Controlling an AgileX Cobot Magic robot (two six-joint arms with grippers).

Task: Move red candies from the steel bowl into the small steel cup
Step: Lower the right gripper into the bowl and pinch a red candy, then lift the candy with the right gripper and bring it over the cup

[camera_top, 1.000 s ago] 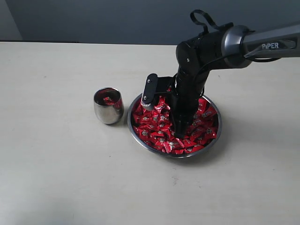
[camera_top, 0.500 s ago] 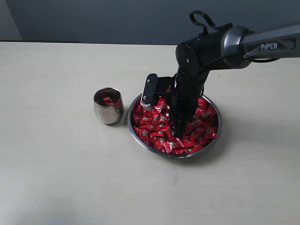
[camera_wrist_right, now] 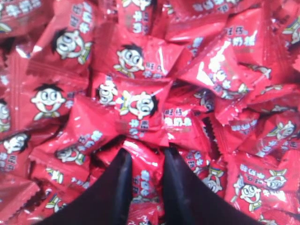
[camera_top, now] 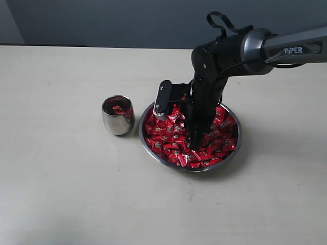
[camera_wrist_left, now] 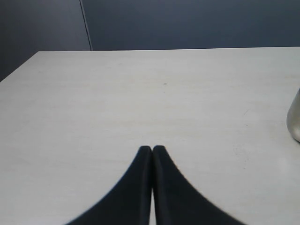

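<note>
A pale table (camera_top: 61, 194) fills the scene in front of a dark wall, and the dark right arm (camera_top: 265, 48) reaches in from the far right and bends steeply down over its middle. Below it, right of centre, sits the steel bowl (camera_top: 151, 153), wide and shallow and heaped with red candies (camera_top: 168, 133). The small steel cup (camera_top: 118, 122) stands upright just left of the bowl, close to its rim without clearly touching it, and something red shows inside it. The right gripper (camera_top: 195, 142) is sunk tip-first into the heap near the bowl's centre. Its wrist view shows the same gripper (camera_wrist_right: 146, 154) with its two black fingers (camera_wrist_right: 119, 187) drawn in to a narrow gap, pinching one of the red candies (camera_wrist_right: 140, 105) between them, with others packed all around. The left gripper (camera_wrist_left: 152, 149) does not appear in the exterior view. In its wrist view its fingers are pressed together at the tips, holding nothing, above bare table, and the curved side of the cup (camera_wrist_left: 295, 122) shows at the edge of that picture.
</note>
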